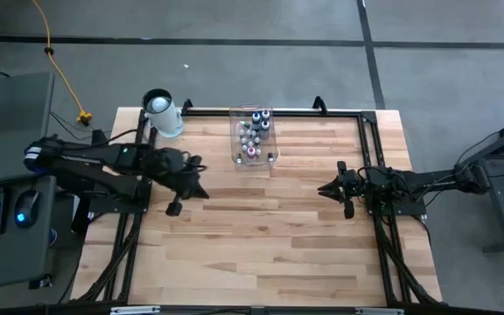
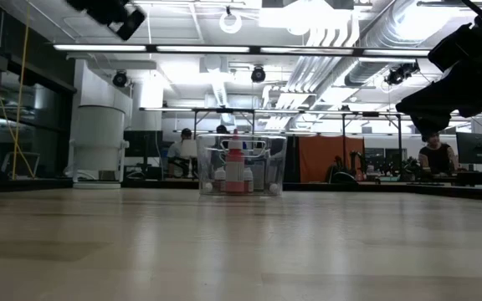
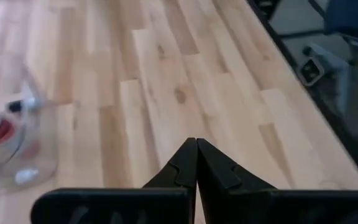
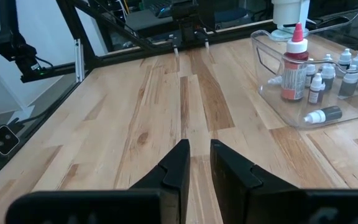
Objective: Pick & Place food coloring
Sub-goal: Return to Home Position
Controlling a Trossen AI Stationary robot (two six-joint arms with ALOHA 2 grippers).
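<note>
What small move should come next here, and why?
Probably just a retreat to the rest pose: the food coloring bottles appear to sit inside the clear bin, the left claw is shut on nothing, and the right claw, slightly open, holds nothing.

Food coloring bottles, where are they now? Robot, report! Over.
Left gripper shut, empty. Right gripper slightly open, empty. Food coloring bottles in the clear bin. Nothing seen in the way.

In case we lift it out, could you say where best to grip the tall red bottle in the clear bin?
Probably its cap, from straight above: the tall red bottle stands upright above smaller bottles, and the clear bin walls off its sides.
</note>
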